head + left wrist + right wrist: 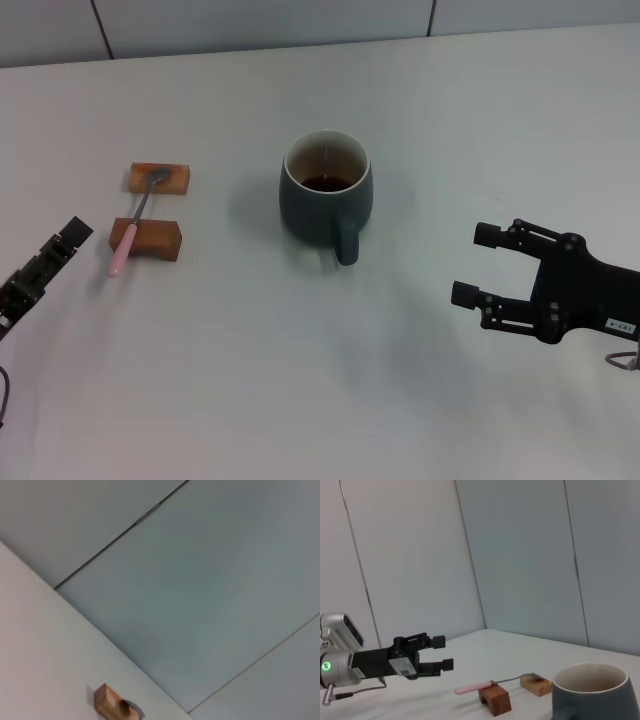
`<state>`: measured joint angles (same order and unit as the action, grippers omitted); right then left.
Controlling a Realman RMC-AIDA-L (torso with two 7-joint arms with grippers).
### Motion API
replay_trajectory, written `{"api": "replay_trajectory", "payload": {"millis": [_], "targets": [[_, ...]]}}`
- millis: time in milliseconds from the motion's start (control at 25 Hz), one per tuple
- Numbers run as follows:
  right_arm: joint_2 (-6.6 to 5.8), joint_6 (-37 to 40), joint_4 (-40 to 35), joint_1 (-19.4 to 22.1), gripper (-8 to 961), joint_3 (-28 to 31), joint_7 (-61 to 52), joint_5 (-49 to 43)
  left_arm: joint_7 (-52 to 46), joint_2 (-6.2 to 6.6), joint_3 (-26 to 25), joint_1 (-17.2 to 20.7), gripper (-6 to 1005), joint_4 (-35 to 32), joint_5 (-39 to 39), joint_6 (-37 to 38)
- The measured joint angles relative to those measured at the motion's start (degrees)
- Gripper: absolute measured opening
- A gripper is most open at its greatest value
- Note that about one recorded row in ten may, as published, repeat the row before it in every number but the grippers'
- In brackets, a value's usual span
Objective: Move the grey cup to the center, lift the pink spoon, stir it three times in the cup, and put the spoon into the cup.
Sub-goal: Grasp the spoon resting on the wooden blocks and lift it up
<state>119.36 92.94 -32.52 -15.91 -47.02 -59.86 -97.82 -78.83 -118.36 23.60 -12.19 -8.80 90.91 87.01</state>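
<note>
The grey cup (322,208) stands upright near the middle of the table, handle toward me, with dark liquid inside. It also shows in the right wrist view (594,697). The pink spoon (133,225) lies across two wooden blocks to the left of the cup, bowl on the far block, and also shows in the right wrist view (479,686). My left gripper (73,234) is open and empty, just left of the spoon's handle end; it also shows in the right wrist view (444,652). My right gripper (476,265) is open and empty, right of the cup.
Two brown wooden blocks (160,178) (148,238) carry the spoon; one block (112,703) shows in the left wrist view. The white table (300,380) ends at a grey panelled wall (300,25) at the back.
</note>
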Motion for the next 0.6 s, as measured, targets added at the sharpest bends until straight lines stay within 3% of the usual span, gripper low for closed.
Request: {"api": "replay_trajectory", "payload": {"millis": [600], "targets": [[-0.06, 0.05, -0.10, 0.42, 826, -0.01, 0.01, -0.08, -1.68, -0.03, -1.70, 0.35, 788, 3.59, -0.05, -1.36]]}}
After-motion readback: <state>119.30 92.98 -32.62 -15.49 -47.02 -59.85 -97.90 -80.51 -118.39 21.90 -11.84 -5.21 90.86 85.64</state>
